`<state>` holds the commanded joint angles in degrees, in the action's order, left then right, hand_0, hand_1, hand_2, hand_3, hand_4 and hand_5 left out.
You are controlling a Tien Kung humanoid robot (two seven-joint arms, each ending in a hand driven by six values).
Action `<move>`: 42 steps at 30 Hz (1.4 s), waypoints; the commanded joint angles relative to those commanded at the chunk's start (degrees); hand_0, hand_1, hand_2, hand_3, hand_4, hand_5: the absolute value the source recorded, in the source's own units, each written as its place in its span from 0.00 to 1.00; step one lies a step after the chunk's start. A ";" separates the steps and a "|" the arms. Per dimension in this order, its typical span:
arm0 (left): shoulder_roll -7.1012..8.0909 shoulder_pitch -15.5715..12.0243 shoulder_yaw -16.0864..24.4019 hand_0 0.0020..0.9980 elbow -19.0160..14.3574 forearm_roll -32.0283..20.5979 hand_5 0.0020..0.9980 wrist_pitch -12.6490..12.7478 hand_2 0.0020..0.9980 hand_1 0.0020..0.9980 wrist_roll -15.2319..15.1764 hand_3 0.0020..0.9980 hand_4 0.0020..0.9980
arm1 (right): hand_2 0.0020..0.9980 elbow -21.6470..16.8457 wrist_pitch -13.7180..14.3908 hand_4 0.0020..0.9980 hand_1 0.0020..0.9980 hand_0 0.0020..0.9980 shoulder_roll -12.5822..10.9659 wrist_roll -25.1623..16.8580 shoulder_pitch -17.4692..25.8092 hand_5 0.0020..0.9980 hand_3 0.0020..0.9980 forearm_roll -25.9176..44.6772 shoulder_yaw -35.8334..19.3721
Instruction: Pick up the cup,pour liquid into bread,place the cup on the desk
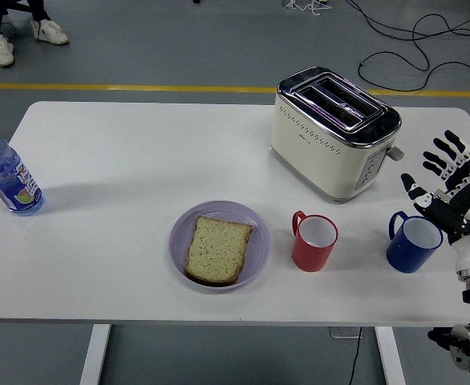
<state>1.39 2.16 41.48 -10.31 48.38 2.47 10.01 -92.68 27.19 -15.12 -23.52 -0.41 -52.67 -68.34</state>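
Note:
A blue cup (411, 243) stands upright on the white table (123, 160) at the right, its handle to the left. A red cup (314, 241) stands left of it, also with its handle to the left. A slice of bread (216, 249) lies on a lilac plate (257, 245) near the table's front. My right hand (447, 186) hovers just right of and above the blue cup, fingers spread wide, holding nothing and clear of the cup. My left arm does not show.
A cream toaster (333, 132) stands behind the two cups. A water bottle (6, 176) with a blue cap stands at the table's left edge. Cables lie on the floor beyond the table. A person's shoes (26, 36) show at the top left.

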 joint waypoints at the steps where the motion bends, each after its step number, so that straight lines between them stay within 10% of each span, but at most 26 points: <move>1: -0.02 0.02 0.05 0.66 0.00 -0.01 0.93 0.02 0.73 0.71 0.00 0.63 0.37 | 0.70 -0.77 -0.70 0.65 0.64 0.67 0.00 0.67 0.15 0.00 0.68 1.14 -0.09; 21: 0.15 0.53 -0.09 0.66 0.00 -0.04 0.94 0.09 0.73 0.71 -0.10 0.63 0.38 | 0.66 -5.51 -10.80 0.61 0.62 0.66 0.35 12.13 1.77 0.00 0.62 15.29 -5.59; 42: 0.03 0.39 0.50 0.66 0.00 0.58 0.93 0.06 0.73 0.71 0.05 0.63 0.38 | 0.66 -7.13 -15.50 0.60 0.62 0.66 1.22 16.92 2.78 0.01 0.61 37.06 -12.67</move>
<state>1.42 2.55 41.97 -10.31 48.95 2.53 10.06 -99.81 11.69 -13.90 -6.60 2.37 -15.61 -81.02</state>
